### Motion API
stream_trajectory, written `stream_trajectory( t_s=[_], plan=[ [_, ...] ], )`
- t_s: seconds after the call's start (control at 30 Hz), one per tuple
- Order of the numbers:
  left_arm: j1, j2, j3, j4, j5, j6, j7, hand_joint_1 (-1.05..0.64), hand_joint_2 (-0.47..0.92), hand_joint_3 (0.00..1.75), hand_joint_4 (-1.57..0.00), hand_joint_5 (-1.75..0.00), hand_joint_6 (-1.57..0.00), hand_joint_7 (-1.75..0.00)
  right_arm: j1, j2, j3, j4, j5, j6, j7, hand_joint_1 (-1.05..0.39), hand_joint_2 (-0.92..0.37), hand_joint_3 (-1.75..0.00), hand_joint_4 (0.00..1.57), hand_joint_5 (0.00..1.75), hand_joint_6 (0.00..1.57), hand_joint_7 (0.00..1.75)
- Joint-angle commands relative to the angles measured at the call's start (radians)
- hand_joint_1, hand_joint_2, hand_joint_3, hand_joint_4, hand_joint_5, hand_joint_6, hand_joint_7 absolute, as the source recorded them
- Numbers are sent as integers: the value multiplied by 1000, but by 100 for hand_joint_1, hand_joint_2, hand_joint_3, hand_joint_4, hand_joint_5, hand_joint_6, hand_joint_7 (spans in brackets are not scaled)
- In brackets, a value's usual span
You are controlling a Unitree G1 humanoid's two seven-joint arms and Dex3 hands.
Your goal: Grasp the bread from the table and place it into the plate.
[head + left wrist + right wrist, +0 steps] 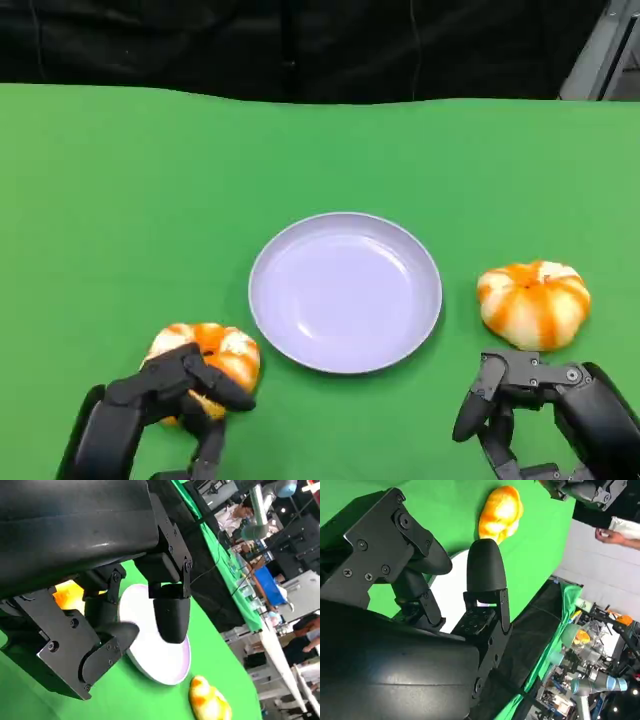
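1. We're looking down at a green bench with a pale lilac plate sitting roughly in the middle, nothing in it.
2. There are two orange-and-white breads here. The left bread lies on the bench at the near left, just beside the plate's near-left rim but not touching it as far as we can see.
3. The right bread sits on the bench to the right of the plate, clearly apart from the rim, with nothing touching it.
4. Our left hand hovers above the left bread: black fingers curl over its near side and top. From the left wrist view we see a bit of orange tucked behind the fingers, with the plate just past them. The bread isn't clamped, though honestly we can't tell whether the fingers rest against it; it's still down on the bench.
5. Our right hand hovers at the near right, just near of the right bread, fingers nearly closed and holding nothing.
6. In the right wrist view, the right hand's fingers point toward the plate edge and the other bread beyond it.
7. Behind the bench's far edge there's a black curtain.
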Motion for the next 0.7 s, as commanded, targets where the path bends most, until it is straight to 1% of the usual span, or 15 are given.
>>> stream_trajectory(
  t_s=[0.03,0.07,0.1,0.17,0.27,0.3,0.33,0.37,0.4,0.43,0.47,0.5,0.53,0.7],
  plan=[
    [3,0,14,-9,31,0,35,-16,77,32,-53,-109,-77,-35,-3,-3,-1,0,3,-8,-6,7,-28,-144,88,170,83,130],
    [3,-4,15,-12,46,5,46,-20,79,23,-47,-105,-74,-28,-2,-1,0,-1,4,-3,-5,7,-28,-144,88,170,83,130],
    [4,-6,16,-13,58,9,54,-25,80,14,-38,-96,-67,-19,-2,1,1,-2,5,1,-5,6,-28,-144,89,171,83,130],
    [4,-10,17,-15,71,13,64,-30,82,6,-31,-88,-61,-12,-1,3,1,-3,6,4,-4,6,-28,-144,89,172,83,130],
    [4,-11,16,-15,75,14,67,-31,83,3,-29,-85,-60,-9,-1,4,0,-3,6,4,-3,5,-29,-143,88,173,83,130],
    [2,-9,20,-18,115,35,81,-31,83,3,-29,-85,-60,-9,1,7,2,-2,3,2,-6,5,-29,-143,88,173,83,130],
    [1,-8,22,-21,145,52,92,-35,81,2,-22,-81,-52,-5,2,9,3,-1,1,1,-8,6,-29,-143,88,172,83,129],
    [0,-7,23,-24,167,65,100,-37,80,1,-18,-78,-46,-2,3,10,4,-1,0,0,-9,6,-29,-143,87,172,83,129],
    [0,-7,23,-26,180,74,106,-38,80,1,-16,-77,-44,-1,4,11,4,-1,-1,0,-10,6,-29,-143,87,172,83,129],
    [-5,19,11,-45,294,108,115,-38,80,1,-16,-76,-44,-1,10,12,6,-10,-9,4,-12,6,-29,-143,87,172,83,129],
    [-9,40,1,-61,389,136,123,-43,80,1,-9,-71,-33,0,15,14,9,-18,-16,8,-15,6,-29,-143,88,173,83,129],
    [-12,54,-7,-73,457,158,128,-44,80,0,-7,-69,-29,0,18,15,11,-23,-20,10,-17,6,-28,-143,89,174,83,129],
    [-13,60,-13,-81,497,172,132,-45,80,0,-6,-68,-28,0,20,16,12,-27,-24,12,-19,6,-28,-144,89,174,83,129],
    [-12,62,-27,-92,521,199,142,-46,80,0,-6,-64,-26,0,21,16,14,-30,-26,15,-21,7,-27,-145,89,174,83,129]
  ],
)
